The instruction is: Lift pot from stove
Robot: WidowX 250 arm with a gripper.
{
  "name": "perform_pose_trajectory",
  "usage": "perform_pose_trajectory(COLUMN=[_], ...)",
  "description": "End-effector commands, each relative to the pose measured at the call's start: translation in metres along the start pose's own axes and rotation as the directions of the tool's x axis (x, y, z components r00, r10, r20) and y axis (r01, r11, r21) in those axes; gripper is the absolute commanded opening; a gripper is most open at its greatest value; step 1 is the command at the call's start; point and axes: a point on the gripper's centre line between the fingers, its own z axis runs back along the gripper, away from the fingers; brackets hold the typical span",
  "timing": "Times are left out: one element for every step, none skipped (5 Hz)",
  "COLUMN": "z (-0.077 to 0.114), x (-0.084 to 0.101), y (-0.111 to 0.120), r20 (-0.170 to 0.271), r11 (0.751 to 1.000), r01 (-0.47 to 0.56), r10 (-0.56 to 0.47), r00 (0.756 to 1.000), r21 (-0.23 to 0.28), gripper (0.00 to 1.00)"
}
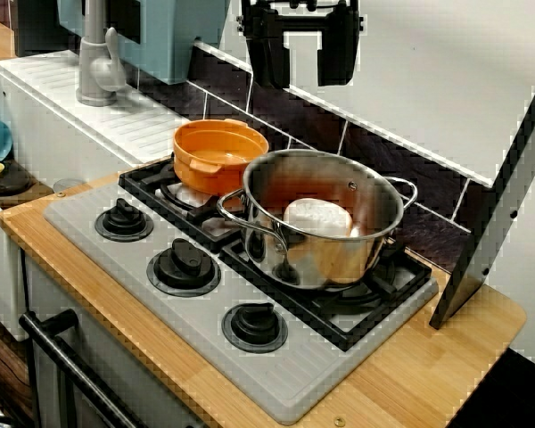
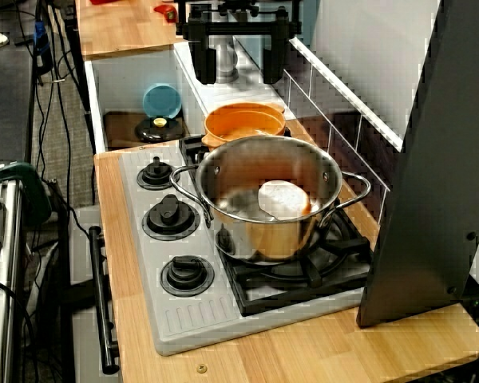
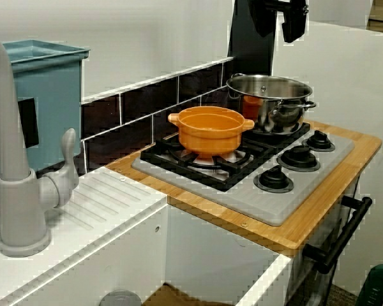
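Observation:
The small orange pot (image 1: 218, 153) (image 2: 243, 124) (image 3: 210, 129) stands empty on the back-left burner grate of the grey stove (image 1: 281, 379) (image 2: 184, 323) (image 3: 287, 205). My black gripper (image 1: 303, 55) (image 2: 238, 60) hangs high above the stove, well clear of the pot, open with nothing between its fingers. In the view from the sink side only the gripper's lower part (image 3: 279, 18) shows at the top edge, roughly over the steel pot.
A larger steel pot (image 1: 321, 218) (image 2: 265, 195) (image 3: 271, 102) holding a white object (image 1: 317, 217) sits right beside the orange pot. Three black knobs (image 1: 185, 265) line the stove front. A grey faucet (image 1: 96, 62) and sink lie left; a dark panel (image 2: 431, 159) stands right.

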Motion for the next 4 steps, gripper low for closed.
perform_pose_trajectory(z=[0.0, 0.005, 0.012, 0.02], x=[0.0, -0.009, -0.023, -0.038], y=[0.0, -0.002, -0.005, -0.012], r20=[0.0, -0.044, -0.093, -0.127], r11=[1.0, 0.999, 0.994, 0.968], r01=[0.0, 0.034, 0.106, 0.251], r10=[0.0, -0.033, -0.102, -0.25], r00=[1.0, 0.998, 0.99, 0.96], r21=[0.0, 0.018, 0.039, -0.008], gripper=[1.0, 1.0, 1.0, 1.0])
